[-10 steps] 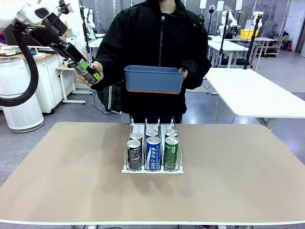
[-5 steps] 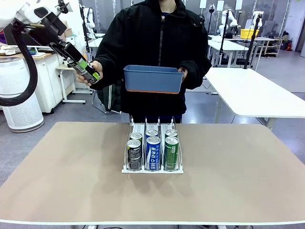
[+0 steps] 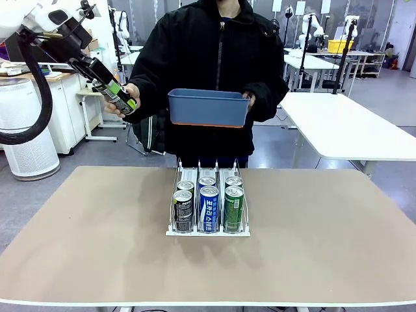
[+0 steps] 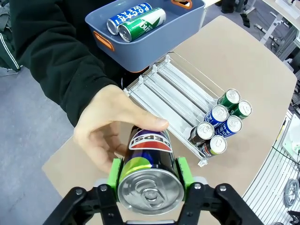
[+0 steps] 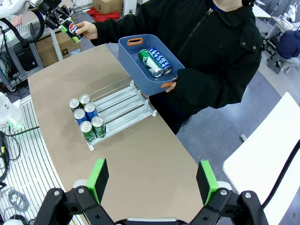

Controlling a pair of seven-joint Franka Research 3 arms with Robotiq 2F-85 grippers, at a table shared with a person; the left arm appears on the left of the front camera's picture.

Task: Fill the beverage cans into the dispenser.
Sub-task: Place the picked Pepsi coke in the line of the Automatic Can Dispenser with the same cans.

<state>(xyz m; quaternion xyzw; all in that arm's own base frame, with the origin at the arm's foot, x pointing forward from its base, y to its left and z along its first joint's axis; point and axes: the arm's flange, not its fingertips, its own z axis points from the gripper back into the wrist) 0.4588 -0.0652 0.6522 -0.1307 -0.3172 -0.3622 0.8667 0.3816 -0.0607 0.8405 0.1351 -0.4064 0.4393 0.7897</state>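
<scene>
Broadly, the tan worktop is a matte, flat slab with rounded corners, and its left and right sides lie open. A person in a black padded jacket stands at its far edge.

One hand holds a blue tub level above that edge. It is a smooth plastic rectangle with orange handle slots. In it lie a blue can and a green can side by side on their sides.

The dispenser sits midway between the left and right sides, its far end at the worktop's far edge. It has clear walls, thin wire dividers and a white base, and its three lanes run from the near side to the far side. Six upright cans stand in pairs at the near end, silver tops up: black in the left lane, blue in the middle, green in the right. The far stretch of each lane lies open.

The right gripper hangs high over the worktop with its green pads wide apart and nothing between them.

The left gripper is raised off the far left corner, its pads clamped on the sides of a Pepsi can. This glossy dark cylinder is tilted: its long axis slants with the silver top towards the wrist and the base down towards the person. The person's other hand cups that lower end.
</scene>
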